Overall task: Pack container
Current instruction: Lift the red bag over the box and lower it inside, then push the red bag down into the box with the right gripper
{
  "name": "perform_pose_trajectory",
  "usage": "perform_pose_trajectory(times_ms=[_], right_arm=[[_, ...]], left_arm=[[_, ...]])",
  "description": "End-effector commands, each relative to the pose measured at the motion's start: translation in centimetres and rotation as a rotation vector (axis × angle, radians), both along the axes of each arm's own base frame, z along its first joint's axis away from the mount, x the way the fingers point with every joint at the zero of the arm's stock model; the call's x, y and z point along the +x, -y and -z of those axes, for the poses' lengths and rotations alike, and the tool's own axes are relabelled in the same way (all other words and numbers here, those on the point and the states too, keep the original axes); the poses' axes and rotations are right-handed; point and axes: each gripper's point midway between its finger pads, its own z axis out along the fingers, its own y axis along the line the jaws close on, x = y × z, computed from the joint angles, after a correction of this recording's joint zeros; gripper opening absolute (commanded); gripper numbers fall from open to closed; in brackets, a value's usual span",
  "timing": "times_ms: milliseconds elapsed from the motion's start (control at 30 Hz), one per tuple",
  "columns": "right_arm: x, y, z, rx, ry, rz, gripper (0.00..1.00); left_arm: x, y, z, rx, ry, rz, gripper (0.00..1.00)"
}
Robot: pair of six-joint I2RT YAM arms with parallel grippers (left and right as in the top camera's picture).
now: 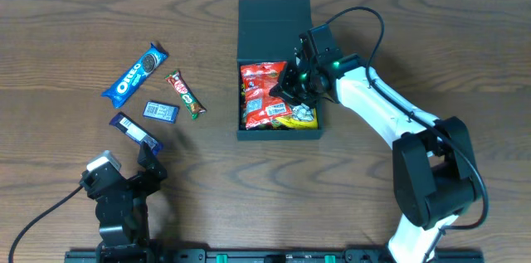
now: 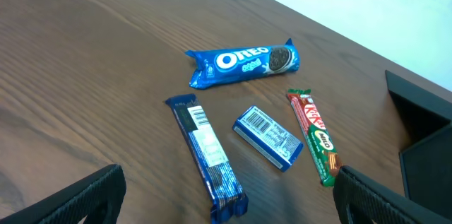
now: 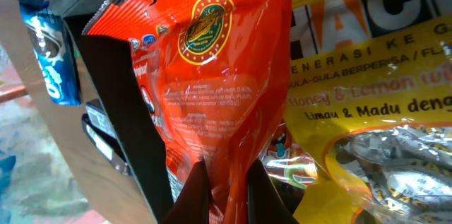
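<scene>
— Teal-green box, is that the container (image 1: 278,136)? Where does it sit?

— Just up from the middle of the table (image 1: 66,14), toward twelve o'clock in the overhead view. Its lid (image 1: 274,18) is swung open and stands at the box's twelve o'clock edge.

— What's in it?

— A red packet (image 1: 264,76) fills the nine-to-twelve corner. Another red wrapper (image 1: 261,114) lies at about seven o'clock, and a yellow packet (image 1: 297,116) sits at about five o'clock.

— And the right gripper (image 1: 287,92)?

— It reaches in from three o'clock, down inside the box. In the wrist view its fingers (image 3: 192,194) are pinched tight on the lower edge of the red packet, with the yellow one just beside it at three o'clock.

— The left gripper (image 1: 148,170)?

— Well above the table at about seven o'clock, well apart from the box. Its fingers (image 2: 85,199) are spread wide and hold nothing.

— What lies loose?

— Four snacks at nine o'clock of the container. A blue cookie packet (image 1: 135,73) is farthest up and a red-and-green chocolate bar (image 1: 186,94) is nearest the box. A small blue packet (image 1: 161,111) lies just beside that bar, and a dark blue bar (image 1: 137,131) is closest to the left gripper. None of them touch.
</scene>
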Motion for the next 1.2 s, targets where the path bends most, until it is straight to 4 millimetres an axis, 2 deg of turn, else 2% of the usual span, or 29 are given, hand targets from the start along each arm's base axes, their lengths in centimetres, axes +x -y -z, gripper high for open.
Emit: perform_pose_trajectory(times_ms=[0,600,733,833,1000,1033,1067,1100,1167], right_arm=[[-0.3,-0.3,-0.2,-0.022,0.018,-0.005,0.01],[-1.8,-1.1,1.2,-0.048,-0.008,-0.066,0.01],[-2.1,-2.9,0.0,0.054,-0.001,-0.112,0.01],[-1.7,-3.0,-0.3,0.075,0.013,-0.113,0.01],[-1.9,-2.9,1.3,0.047,-0.011,-0.119,0.01],[-2.0,-2.9,1.6,0.046,-0.022,-0.120,0.04],[-2.2,-2.9,2.2,0.044,-0.042,-0.122,0.23],[-2.4,-2.9,2.5,0.045,-0.057,-0.125,0.49],[-2.4,-2.9,2.4,0.059,-0.058,-0.133,0.64]], left_arm=[[-0.1,-0.3,0.9,0.019,-0.025,-0.009,0.95],[-0.1,-0.3,0.9,0.019,-0.025,-0.009,0.95],[-0.1,-0.3,0.9,0.020,-0.025,-0.009,0.95],[-0.1,-0.3,0.9,0.020,-0.025,-0.009,0.95],[-0.1,-0.3,0.9,0.019,-0.025,-0.009,0.95],[-0.1,-0.3,0.9,0.019,-0.025,-0.009,0.95],[-0.1,-0.3,0.9,0.020,-0.025,-0.009,0.95],[-0.1,-0.3,0.9,0.019,-0.025,-0.009,0.95],[-0.1,-0.3,0.9,0.020,-0.025,-0.009,0.95]])
